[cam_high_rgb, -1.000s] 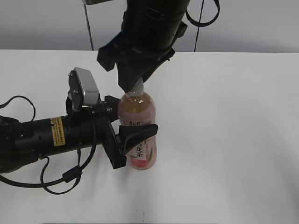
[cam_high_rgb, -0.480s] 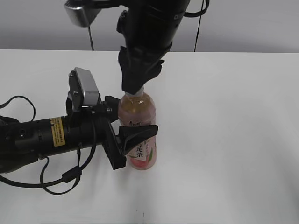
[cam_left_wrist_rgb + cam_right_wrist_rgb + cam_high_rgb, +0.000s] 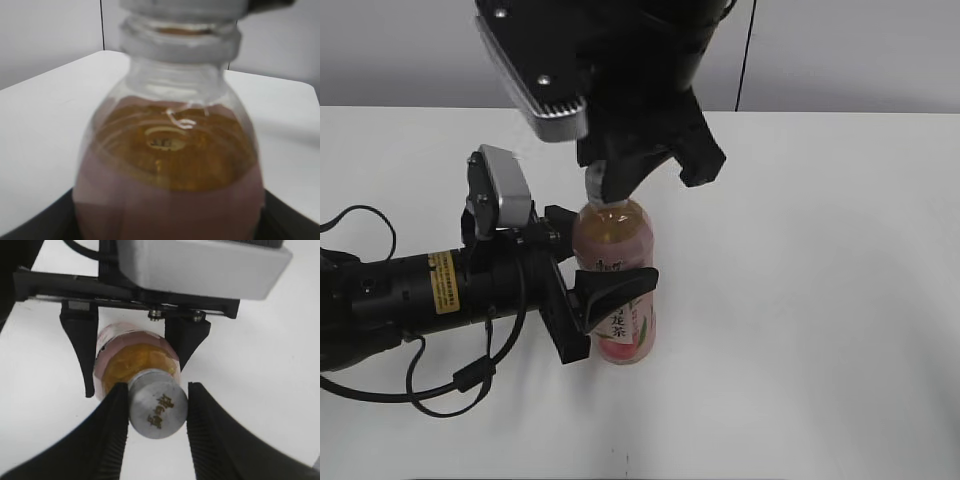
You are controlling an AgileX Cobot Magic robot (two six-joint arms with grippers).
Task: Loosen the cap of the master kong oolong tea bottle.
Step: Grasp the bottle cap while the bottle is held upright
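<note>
**Bottle braced low, cap pinched from above**

The master kong oolong tea bottle (image 3: 616, 285) is stood upright on the white table (image 3: 820, 300) and is clasped around its labelled body by the left gripper (image 3: 605, 300), reaching in from the side, so that the body is kept from turning. The cap (image 3: 158, 410) is pinched between the two ribbed pads of the right gripper (image 3: 156, 415), brought down from above. The twist can thus be applied to the cap alone; whether the seal is broken cannot be told.

Black arms (image 3: 415, 290), yellow label (image 3: 442, 281), silver camera housings (image 3: 503, 188).
</note>
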